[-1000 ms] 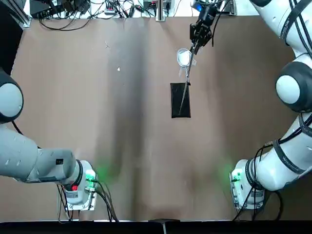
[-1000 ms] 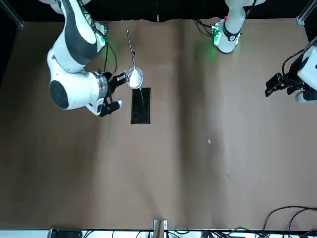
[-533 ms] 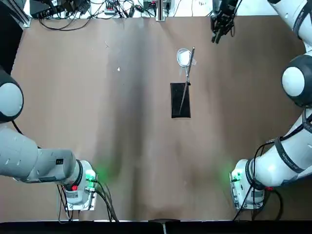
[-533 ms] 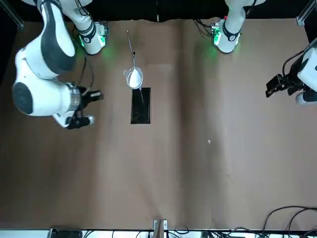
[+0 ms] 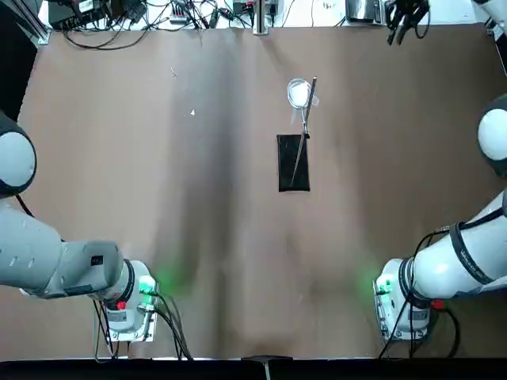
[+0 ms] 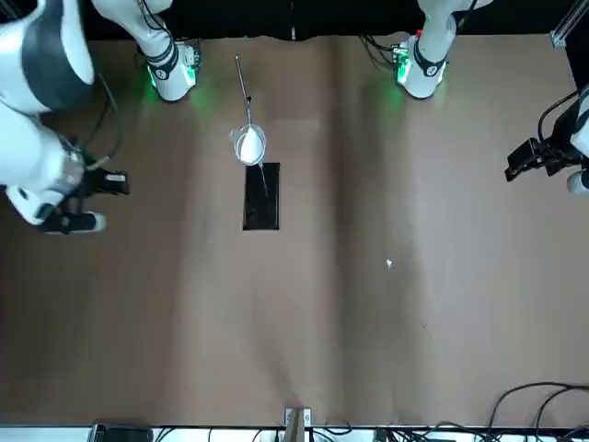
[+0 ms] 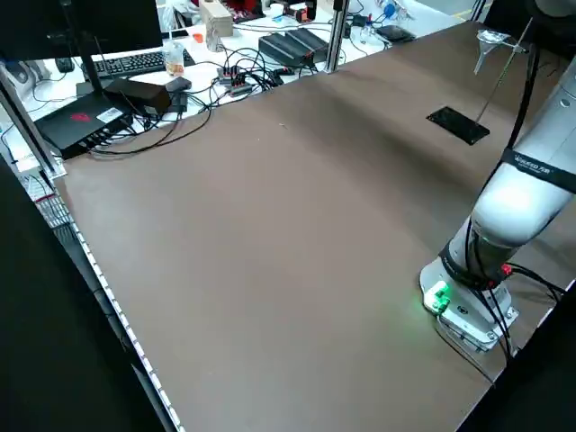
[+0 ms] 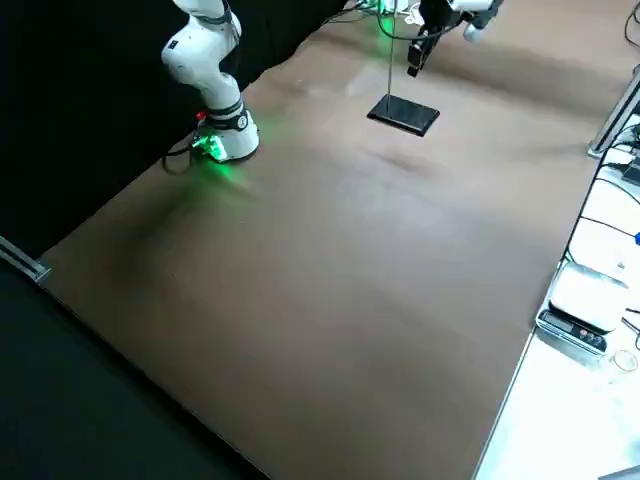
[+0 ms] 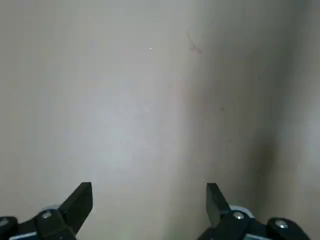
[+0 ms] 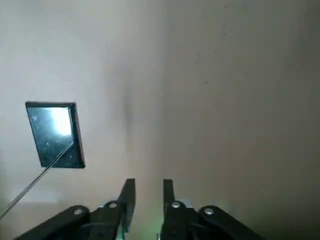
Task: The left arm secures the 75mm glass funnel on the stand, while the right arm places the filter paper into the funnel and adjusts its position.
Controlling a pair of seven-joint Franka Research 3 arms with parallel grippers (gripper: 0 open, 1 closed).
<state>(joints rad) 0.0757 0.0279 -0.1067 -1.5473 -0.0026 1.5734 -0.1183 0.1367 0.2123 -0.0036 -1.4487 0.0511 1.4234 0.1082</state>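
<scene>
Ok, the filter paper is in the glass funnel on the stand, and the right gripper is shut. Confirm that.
Not quite: the right gripper is open, as the right wrist view shows; the filter paper is in the glass funnel.

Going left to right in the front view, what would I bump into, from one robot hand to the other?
The right gripper → the funnel with the filter paper in it → the little white scrap → the left gripper.

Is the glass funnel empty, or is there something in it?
There's something in it: white filter paper shows through the clear funnel held at the stand's ring.
</scene>
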